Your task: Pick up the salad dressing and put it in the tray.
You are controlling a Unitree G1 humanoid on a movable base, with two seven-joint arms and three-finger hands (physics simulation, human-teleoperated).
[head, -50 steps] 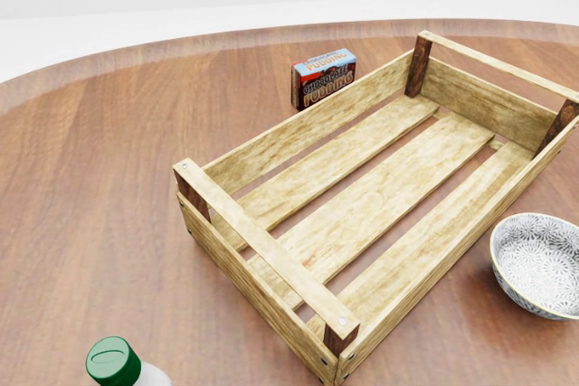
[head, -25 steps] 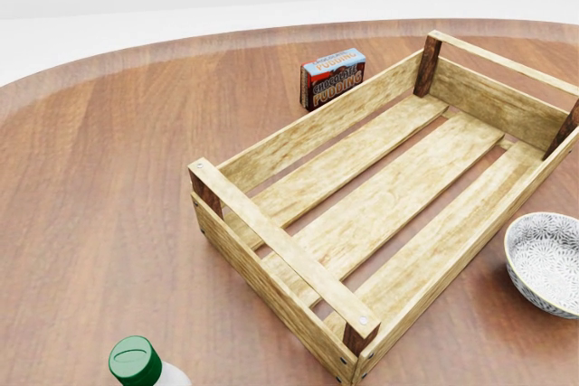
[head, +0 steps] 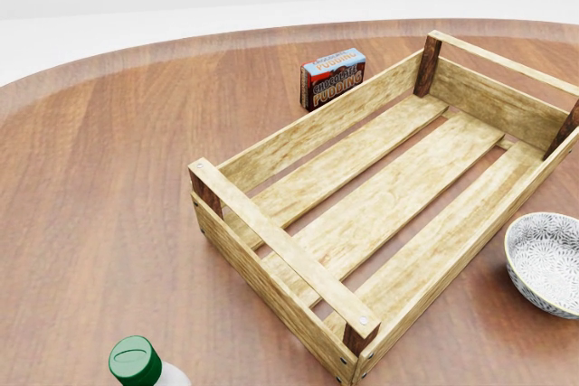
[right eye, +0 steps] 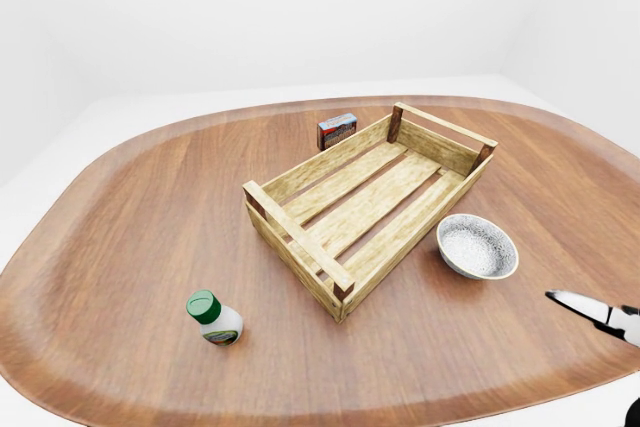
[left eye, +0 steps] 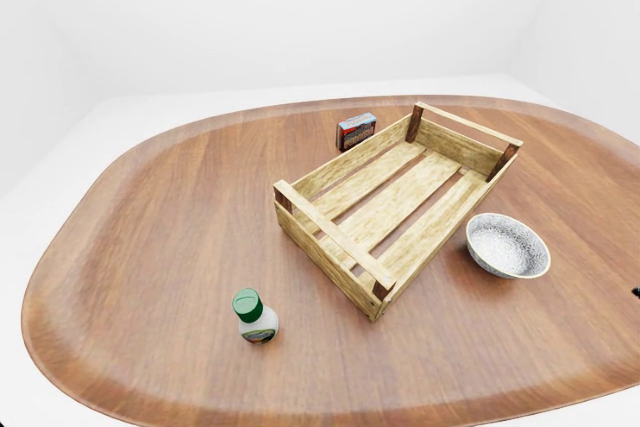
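The table (left eye: 150,237) is finished in smooth, satin reddish-brown wood veneer with fine grain. The tray (left eye: 395,202) is built from pale, rough, matt slats with darker corner posts. The salad dressing (left eye: 255,316) is capped in glossy green plastic. The bowl (left eye: 508,246) appears as speckled glazed ceramic. The pudding box (head: 333,78) is printed cardboard.

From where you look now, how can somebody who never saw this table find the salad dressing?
Start at the wooden tray in the table's middle in the left-eye view. Go down and left from its nearest corner to the small salad dressing standing alone on bare wood. It is the only item with a green cap.
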